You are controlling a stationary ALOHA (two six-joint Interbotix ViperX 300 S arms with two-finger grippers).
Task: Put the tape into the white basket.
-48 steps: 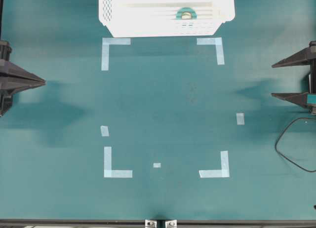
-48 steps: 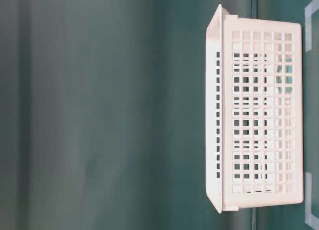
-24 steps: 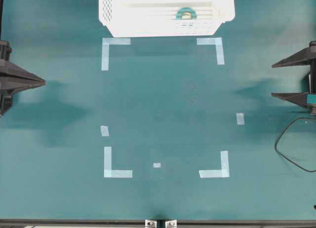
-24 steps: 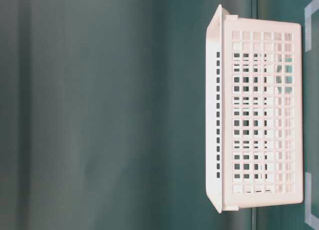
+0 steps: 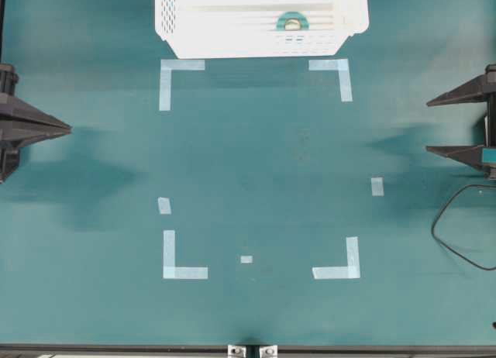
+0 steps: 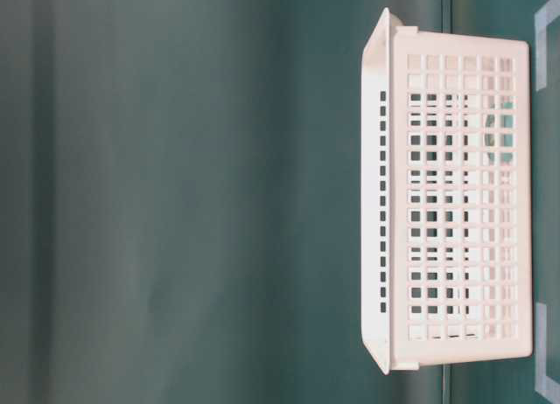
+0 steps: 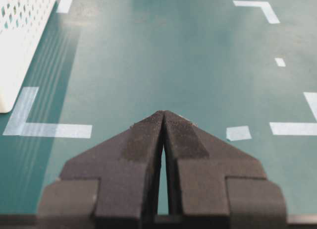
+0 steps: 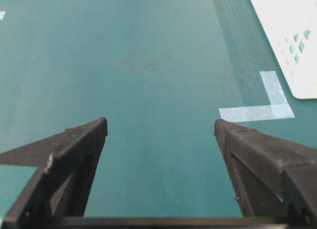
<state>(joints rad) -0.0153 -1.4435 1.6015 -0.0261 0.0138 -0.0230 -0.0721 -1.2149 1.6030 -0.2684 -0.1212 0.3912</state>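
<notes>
One tape [image 5: 292, 21] roll lies inside the white basket [image 5: 194, 32]: light, stiff, best pinched across its ring. Left gripper [image 7: 163, 115] closed, empty; right gripper [image 8: 161, 127] wide apart, empty.

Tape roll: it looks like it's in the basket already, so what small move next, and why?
Probably none: hold both arms parked. The tape lies inside the basket, clear of both tools. The right tool stands open and empty at the right table edge, the left tool shut at the left edge. Nothing looks left to carry.
</notes>
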